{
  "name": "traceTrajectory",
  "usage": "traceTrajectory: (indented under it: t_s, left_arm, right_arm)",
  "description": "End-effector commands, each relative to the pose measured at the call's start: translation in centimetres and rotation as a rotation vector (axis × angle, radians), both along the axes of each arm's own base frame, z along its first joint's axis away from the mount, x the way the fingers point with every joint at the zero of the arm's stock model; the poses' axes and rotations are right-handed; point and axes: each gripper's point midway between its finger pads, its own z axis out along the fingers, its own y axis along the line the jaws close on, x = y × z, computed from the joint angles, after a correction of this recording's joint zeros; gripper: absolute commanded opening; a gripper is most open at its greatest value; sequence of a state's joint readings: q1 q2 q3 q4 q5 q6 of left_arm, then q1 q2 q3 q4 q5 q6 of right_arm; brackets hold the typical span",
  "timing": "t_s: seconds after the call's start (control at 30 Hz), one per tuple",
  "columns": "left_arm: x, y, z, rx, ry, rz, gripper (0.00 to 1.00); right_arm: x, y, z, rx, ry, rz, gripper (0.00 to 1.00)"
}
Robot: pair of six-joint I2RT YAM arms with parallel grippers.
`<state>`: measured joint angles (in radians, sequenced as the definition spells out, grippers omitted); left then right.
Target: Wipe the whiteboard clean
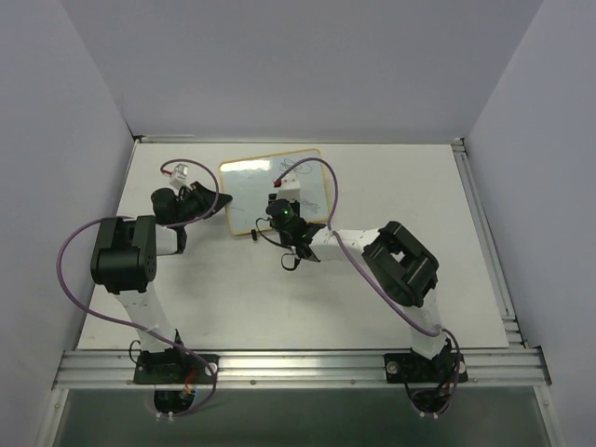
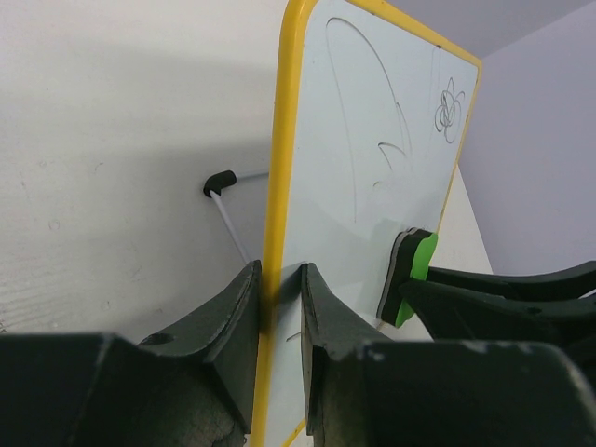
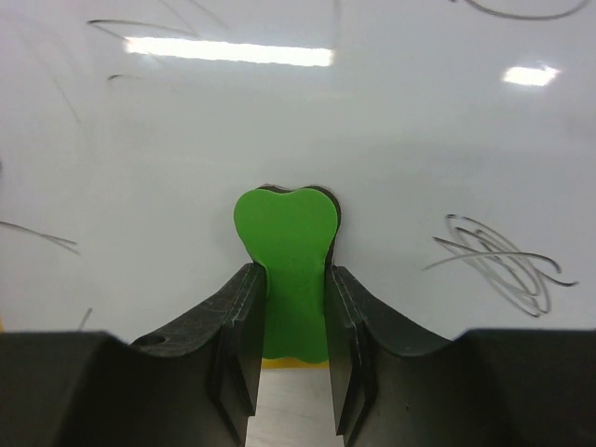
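The whiteboard [image 1: 265, 189] with a yellow frame lies at the back middle of the table, with thin dark scribbles on it. My left gripper [image 2: 279, 298] is shut on its yellow left edge [image 2: 277, 186]. My right gripper [image 3: 294, 298] is shut on the green eraser [image 3: 291, 270] and presses it against the board face [image 3: 391, 140] near the board's near edge. In the left wrist view the eraser [image 2: 410, 275] is held against the board. A scribble [image 3: 494, 256] lies right of the eraser, and a flower doodle [image 2: 449, 107] sits near the far corner.
A small black foot on a thin white rod [image 2: 219, 182] sticks out from under the board on the left. The white table [image 1: 233, 289] is walled on three sides, with a metal rail [image 1: 298, 365] along the near edge.
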<state>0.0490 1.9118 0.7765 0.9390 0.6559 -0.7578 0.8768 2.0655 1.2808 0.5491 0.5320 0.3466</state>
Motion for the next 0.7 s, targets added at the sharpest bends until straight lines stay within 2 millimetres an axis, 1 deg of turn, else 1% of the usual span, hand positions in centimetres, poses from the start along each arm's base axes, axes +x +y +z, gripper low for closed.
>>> traceTrajectory:
  t_s: [0.0,0.03,0.07,0.1,0.13,0.17,0.2,0.27,0.33,0.37,0.47,0.5,0.53,0.57,0.6,0.63,0.67]
  left_arm:
    - [0.4,0.3,0.2,0.019,-0.019,0.016,0.14]
    - [0.4,0.3,0.1,0.019,-0.018,0.016,0.14]
    - [0.5,0.3,0.3,0.021,-0.022,0.016,0.14]
    - [0.5,0.3,0.3,0.02,-0.022,0.016,0.14]
    - [0.4,0.2,0.2,0.02,-0.02,0.015,0.14]
    - [0.4,0.3,0.1,0.021,-0.018,0.016,0.14]
    - [0.5,0.3,0.2,0.02,-0.02,0.013,0.14]
    - [0.5,0.3,0.2,0.021,-0.023,0.014,0.14]
    - [0.4,0.3,0.2,0.021,-0.021,0.013,0.14]
    - [0.4,0.3,0.2,0.022,-0.021,0.016,0.14]
    - [0.4,0.3,0.3,0.021,-0.023,0.011,0.14]
    - [0.4,0.2,0.3,0.02,-0.023,0.01,0.14]
    - [0.4,0.2,0.3,0.02,-0.021,0.008,0.14]
    - [0.4,0.2,0.3,0.02,-0.021,0.01,0.15]
    - [0.4,0.2,0.4,0.021,-0.024,0.008,0.14]
    - [0.4,0.2,0.4,0.021,-0.024,0.007,0.14]
    - [0.4,0.2,0.3,0.021,-0.022,0.007,0.14]
  right_arm:
    - [1.2,-7.5,-1.7,-0.101,0.051,-0.141,0.0]
    - [1.1,-8.3,-1.7,-0.105,0.052,-0.155,0.0]
    - [0.9,-9.7,-2.4,-0.124,0.063,-0.174,0.0]
    - [0.8,-10.2,-2.3,-0.127,0.062,-0.182,0.0]
    - [0.8,-10.7,-1.7,-0.117,0.051,-0.194,0.0]
    - [0.7,-11.7,-2.1,-0.125,0.059,-0.206,0.0]
    - [0.6,-11.8,-1.6,-0.112,0.051,-0.21,0.0]
    - [0.5,-12.1,-1.8,-0.117,0.053,-0.21,0.0]
    - [0.5,-11.7,-2.0,-0.114,0.059,-0.202,0.0]
    - [0.5,-11.5,-2.1,-0.109,0.062,-0.198,0.0]
    - [0.3,-9.6,-2.3,-0.097,0.059,-0.169,0.0]
    - [0.2,-9.1,-2.9,-0.109,0.066,-0.163,0.0]
    - [-0.1,-7.3,-2.4,-0.106,0.051,-0.136,0.0]
    - [-0.4,-6.6,-2.4,-0.108,0.047,-0.126,0.0]
    - [-0.6,-6.0,-2.8,-0.119,0.049,-0.12,0.0]
    - [-0.9,-4.4,-2.2,-0.105,0.037,-0.097,0.0]
    - [-1.0,-3.8,-2.3,-0.099,0.037,-0.086,0.0]
